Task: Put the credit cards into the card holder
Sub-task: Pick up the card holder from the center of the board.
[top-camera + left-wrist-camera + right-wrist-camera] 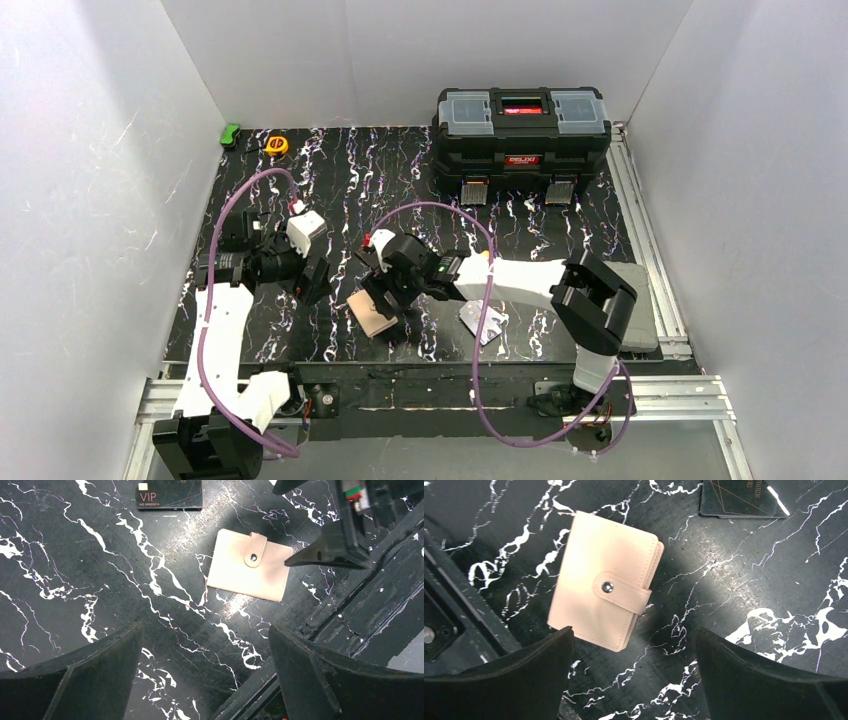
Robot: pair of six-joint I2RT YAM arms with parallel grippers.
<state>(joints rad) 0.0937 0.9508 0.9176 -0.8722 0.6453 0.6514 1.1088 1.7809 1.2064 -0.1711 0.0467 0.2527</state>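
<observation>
I have the black white-veined marble counter (380,190) with the big black plastic toolbox (521,130) at its far edge. The left gripper (205,627) and right gripper (634,630) both gape empty. The cream leather card holder (604,592) lies snapped shut under the right one, with a black VIP card (169,493) near it.

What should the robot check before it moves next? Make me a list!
1. Left gripper open and empty: ok.
2. Right gripper open and empty: ok.
3. Card holder lying flat on the table, not gripped: ok.
4. Card holder open for cards: not ok, its snap tab is fastened.
5. A card lying free nearby: ok, a dark VIP card lies flat, apart from the holder.
6. Every card in sight: cannot tell.
</observation>
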